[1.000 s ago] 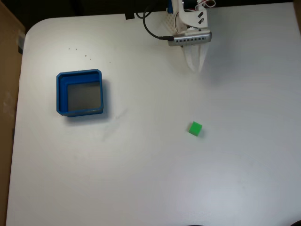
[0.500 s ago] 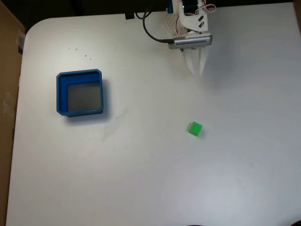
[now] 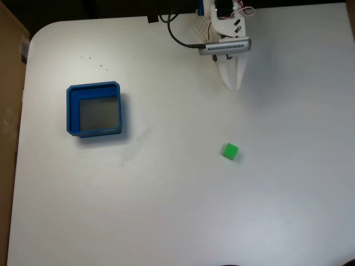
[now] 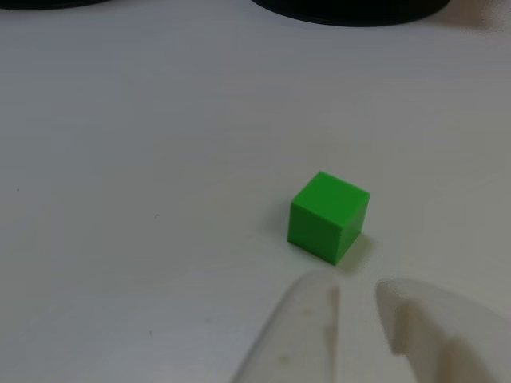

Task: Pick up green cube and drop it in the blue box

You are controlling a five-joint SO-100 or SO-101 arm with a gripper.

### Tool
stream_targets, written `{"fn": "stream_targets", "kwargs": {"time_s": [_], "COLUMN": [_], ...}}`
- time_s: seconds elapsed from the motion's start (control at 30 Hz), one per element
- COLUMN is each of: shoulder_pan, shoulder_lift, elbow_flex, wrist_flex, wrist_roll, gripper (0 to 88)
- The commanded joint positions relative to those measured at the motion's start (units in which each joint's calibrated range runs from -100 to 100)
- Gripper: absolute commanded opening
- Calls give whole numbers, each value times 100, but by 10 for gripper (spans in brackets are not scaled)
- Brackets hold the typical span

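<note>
Blue box at left, green cube on the bare counter, jaws slightly parted and holding nothing.

Fixed view, left to right: the blue box (image 3: 95, 110) sits on the white counter (image 3: 166, 210) at the left, grey floor showing, nothing inside it. The green cube (image 3: 231, 152) lies right of centre, well apart from the box, resting flat on the counter. The jaws (image 3: 232, 86) hang near the top edge, above the cube in this view and clear of it; white fingers point down the picture, a black cable (image 3: 177, 36) loops off to their left. In the other view the cube (image 4: 328, 216) sits just beyond the two white fingertips (image 4: 299, 335), a narrow gap between them, not touching it.
</note>
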Motion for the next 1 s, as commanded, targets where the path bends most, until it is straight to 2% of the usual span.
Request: {"fn": "stream_targets", "kwargs": {"time_s": [0.0, 0.97], "shoulder_pan": [-38, 13], "shoulder_lift": [217, 4287], "elbow_flex": [-516, -4012], "wrist_flex": [-151, -85], "wrist_roll": [20, -24], "gripper": [7, 7]}}
